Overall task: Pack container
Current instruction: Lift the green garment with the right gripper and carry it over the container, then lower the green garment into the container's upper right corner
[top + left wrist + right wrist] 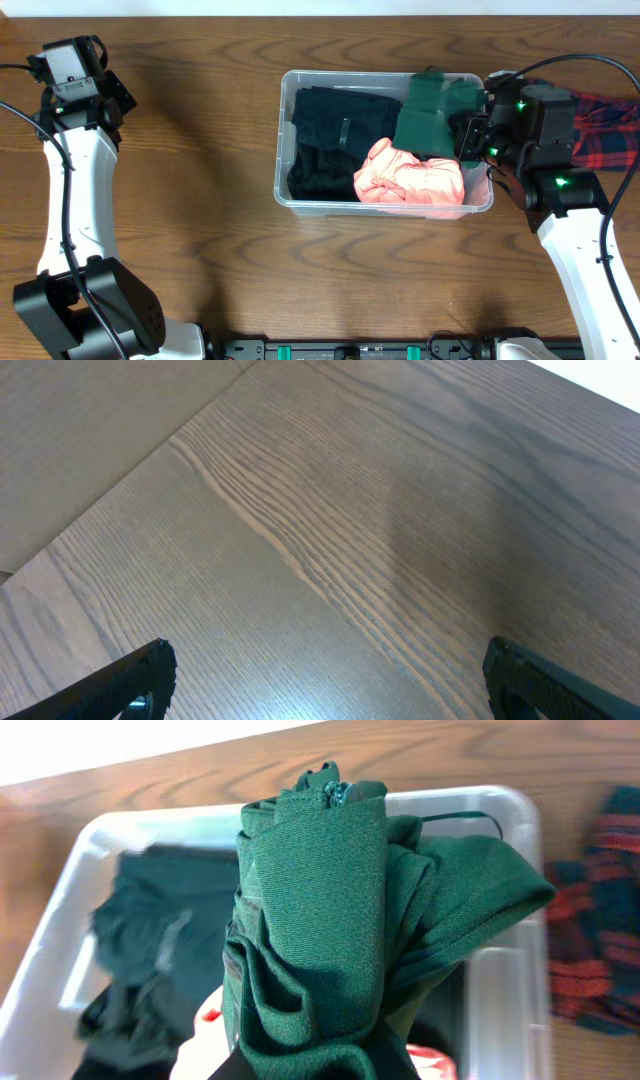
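Leftward first: left gripper (330,665) sits over bare wood at the far left corner of the table (200,200), well apart from everything else. Its wrist view shows the two dark fingers (140,680) spread wide at the lower corners, nothing between them. Moving right, past an open stretch of wood grain, the container (330,206) stands right of centre, long side running left to right, upright. Inside, left half: dark, near-black clothing (330,135), crumpled and filling that end from the far wall to the near wall. Inside, near right: a coral-pink garment (410,180), bunched, touching the black clothing on its left and pressed against the near wall. Above the far right part of the bin: a green garment (430,105), folded into a thick roll, with loose folds hanging in the air. The right wrist view shows it held up over the bin interior. Right gripper (475,135) is at the bin's right wall, clamped on the green garment; the cloth hides most of the fingers. Farthest right, beside the gripper and outside the bin, a red-and-navy plaid cloth (610,130) lies on the wood, partly under the arm.
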